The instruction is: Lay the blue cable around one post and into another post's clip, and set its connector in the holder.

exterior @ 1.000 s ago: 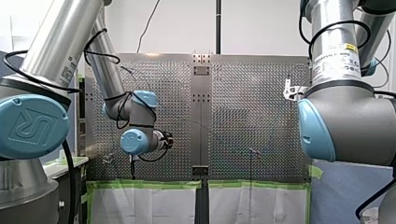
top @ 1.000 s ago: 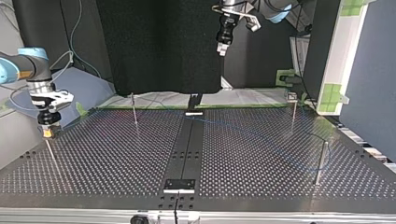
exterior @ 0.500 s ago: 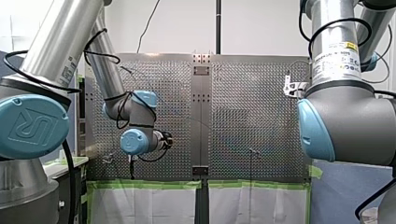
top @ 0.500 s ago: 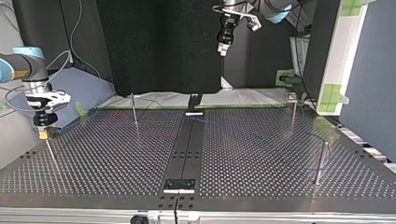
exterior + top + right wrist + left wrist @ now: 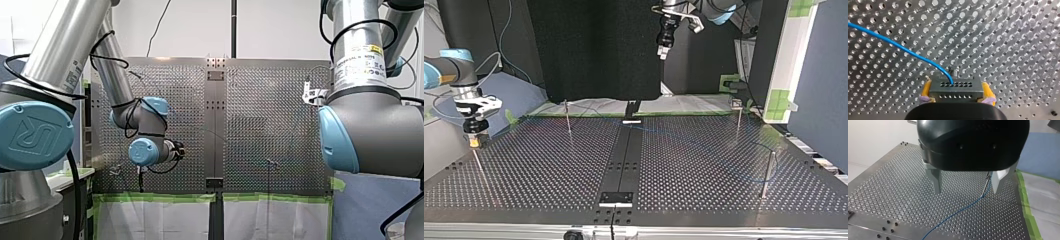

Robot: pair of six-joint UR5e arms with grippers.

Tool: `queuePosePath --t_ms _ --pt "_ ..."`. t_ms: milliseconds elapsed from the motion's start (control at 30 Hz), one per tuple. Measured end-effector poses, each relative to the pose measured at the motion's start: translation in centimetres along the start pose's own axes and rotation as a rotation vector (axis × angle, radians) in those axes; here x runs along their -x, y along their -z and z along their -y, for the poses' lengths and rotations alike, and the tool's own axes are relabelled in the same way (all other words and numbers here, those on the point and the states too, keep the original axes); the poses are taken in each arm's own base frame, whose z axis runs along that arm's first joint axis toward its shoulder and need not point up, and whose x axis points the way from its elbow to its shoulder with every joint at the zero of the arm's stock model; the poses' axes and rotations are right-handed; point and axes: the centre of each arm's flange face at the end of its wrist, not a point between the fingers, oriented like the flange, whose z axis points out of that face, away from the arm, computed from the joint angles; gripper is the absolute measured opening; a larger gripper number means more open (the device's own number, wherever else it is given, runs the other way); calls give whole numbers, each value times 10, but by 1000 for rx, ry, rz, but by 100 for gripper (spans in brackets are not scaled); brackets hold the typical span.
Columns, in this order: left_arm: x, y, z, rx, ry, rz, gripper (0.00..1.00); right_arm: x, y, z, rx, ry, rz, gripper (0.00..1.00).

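**Right arm.** In the top view my right arm enters at the view's left with its wrist vertical. My right gripper (image 5: 474, 142) points straight down, low over the perforated metal desk (image 5: 549, 170). It stands directly above a thin upright metal post (image 5: 479, 167) near the desk's edge at the view's left. In the right wrist view the gripper's yellow pads (image 5: 926, 90) pinch a grey metal connector block (image 5: 956, 92) with rows of small holes, one pad against each side. The thin blue cable (image 5: 915, 55) enters the face of the connector block that is turned toward the camera and runs away across the perforated surface.

**Left arm.** In the top view my left arm enters from the top edge, right of my right arm. My left gripper (image 5: 663, 50) hangs pointing down, high above the desk's far edge and well apart from my right gripper. In the front view this arm folds downward to a blue-capped wrist joint (image 5: 145, 151) over the desk's half at the view's left. In the left wrist view the two metal fingers (image 5: 934, 180) are spread wide and held above the desk.

**Cable.** In the left wrist view a second thin post (image 5: 986, 185) stands just beside the finger nearer the green tape (image 5: 1026, 212). The cable (image 5: 955, 214) runs over the desk to that post's foot and rises alongside it. In the top view the cable shows only faintly, curving near a third post (image 5: 766, 172) at the view's right.
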Motion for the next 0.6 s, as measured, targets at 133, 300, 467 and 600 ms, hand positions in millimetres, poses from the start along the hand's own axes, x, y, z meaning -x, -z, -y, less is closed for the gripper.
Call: queuePosePath --t_ms 133,300,467,600 --pt "0 0 0 0 0 0 100 1 0 0 0 -1 2 0" --pt "0 0 0 0 0 1 100 2 0 0 1 -1 3 0" --pt "0 0 0 0 1 1 100 7 1 -1 2 -1 5 0" --pt "0 0 0 0 1 2 100 8 1 -1 2 0 1 0"
